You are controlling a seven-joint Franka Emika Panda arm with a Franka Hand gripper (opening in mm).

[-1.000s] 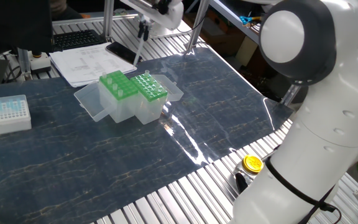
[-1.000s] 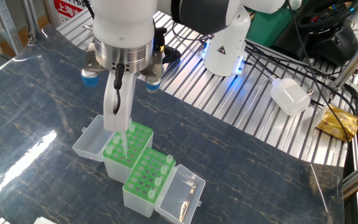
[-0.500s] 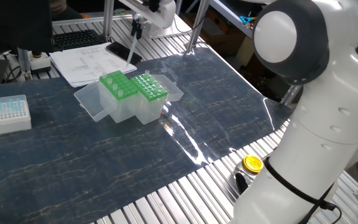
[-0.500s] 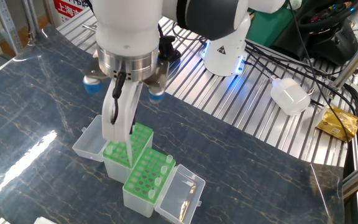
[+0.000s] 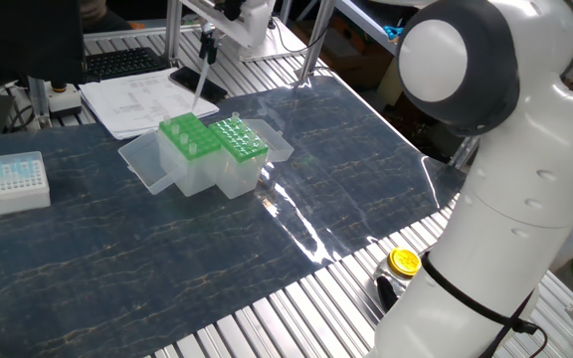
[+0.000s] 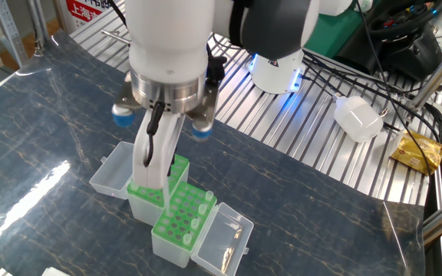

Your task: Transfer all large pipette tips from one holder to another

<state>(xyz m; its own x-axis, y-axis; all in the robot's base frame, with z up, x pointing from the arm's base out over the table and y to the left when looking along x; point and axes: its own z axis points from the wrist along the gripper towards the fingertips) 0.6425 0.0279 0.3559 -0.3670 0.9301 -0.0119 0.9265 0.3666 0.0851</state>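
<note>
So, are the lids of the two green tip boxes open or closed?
Open. Both clear lids are tilted open beside the boxes, exposing the green racks.

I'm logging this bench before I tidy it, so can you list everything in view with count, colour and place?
Tip holders: two, green racks in clear boxes with lids open, side by side mid-table.
Large pipette tip: one, clear, held above the holders; a few more stand in the racks.
Small tip box: one, white with bluish tips, at the mat's end.
Papers: a white stack behind the holders.
Yellow cap: one, on the metal slats by the robot base.
White bottle: one, on the slats.
Mat: one, dark blue marbled.
Claw: shut on the tip.
</note>
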